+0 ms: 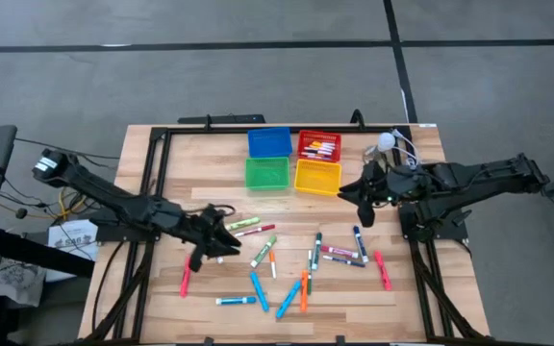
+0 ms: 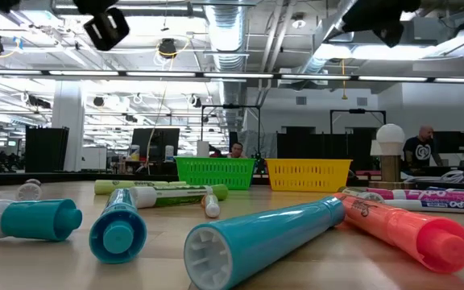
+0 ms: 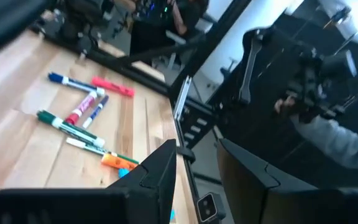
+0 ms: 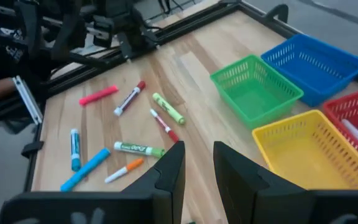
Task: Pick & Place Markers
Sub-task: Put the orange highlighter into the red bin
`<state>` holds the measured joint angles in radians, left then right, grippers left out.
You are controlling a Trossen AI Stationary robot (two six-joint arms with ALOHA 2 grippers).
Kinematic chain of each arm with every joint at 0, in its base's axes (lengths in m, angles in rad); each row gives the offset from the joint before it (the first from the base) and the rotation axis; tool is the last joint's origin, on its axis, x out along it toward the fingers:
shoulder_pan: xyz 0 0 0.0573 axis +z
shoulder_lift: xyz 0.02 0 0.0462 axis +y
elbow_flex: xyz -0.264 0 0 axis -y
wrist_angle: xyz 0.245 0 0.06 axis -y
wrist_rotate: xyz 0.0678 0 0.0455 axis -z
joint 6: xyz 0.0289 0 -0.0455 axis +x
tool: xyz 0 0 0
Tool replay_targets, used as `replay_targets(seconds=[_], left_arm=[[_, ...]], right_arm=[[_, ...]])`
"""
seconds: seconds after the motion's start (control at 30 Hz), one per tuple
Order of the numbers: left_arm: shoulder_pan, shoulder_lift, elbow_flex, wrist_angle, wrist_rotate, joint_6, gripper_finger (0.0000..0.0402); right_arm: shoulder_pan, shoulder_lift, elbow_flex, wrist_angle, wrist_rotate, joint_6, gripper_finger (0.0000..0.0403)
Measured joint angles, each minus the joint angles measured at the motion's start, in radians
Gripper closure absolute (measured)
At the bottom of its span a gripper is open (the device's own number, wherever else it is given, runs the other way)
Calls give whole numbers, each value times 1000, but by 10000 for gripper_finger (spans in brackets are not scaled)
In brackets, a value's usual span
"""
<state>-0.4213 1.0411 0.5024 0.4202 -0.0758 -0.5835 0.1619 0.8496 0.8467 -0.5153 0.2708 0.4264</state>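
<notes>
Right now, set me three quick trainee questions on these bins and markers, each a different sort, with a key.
1. True or false: the green bin holds markers.
2. Which bin already has markers in it? A) blue bin B) red bin C) yellow bin
3. Fill in: the left gripper hangs over the loose markers, and the right gripper hangs beside the ____ bin.

Key: 1 false, it looks empty in the high and right wrist views. 2 B. 3 yellow.
</notes>
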Motion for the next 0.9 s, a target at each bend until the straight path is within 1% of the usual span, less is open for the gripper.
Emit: replay_targets(seconds=[0.1, 0.23, 0.33, 0.6, 0.7, 0.83, 0.9], left_arm=[[10, 107, 65, -1, 40, 2, 286], [37, 243, 155, -1, 116, -7, 286], [55, 342, 229, -23, 160, -32, 286], [71, 551, 399, -39, 177, -111, 286], [70, 610, 444, -38, 176, -162, 286], [64, 680, 489, -39, 174, -247, 286], [61, 705, 501, -38, 171, -307, 286]], right_arm=[[-1, -28, -3, 3, 8, -10, 330], [0, -66, -3, 1, 49, -8, 330], [3, -95, -2, 1, 48, -12, 330], [70, -157, -3, 2, 44, -35, 330], [106, -192, -40, 66, 43, -38, 330], [156, -256, -153, 222, 43, -39, 330], [176, -282, -203, 260, 43, -21, 330]])
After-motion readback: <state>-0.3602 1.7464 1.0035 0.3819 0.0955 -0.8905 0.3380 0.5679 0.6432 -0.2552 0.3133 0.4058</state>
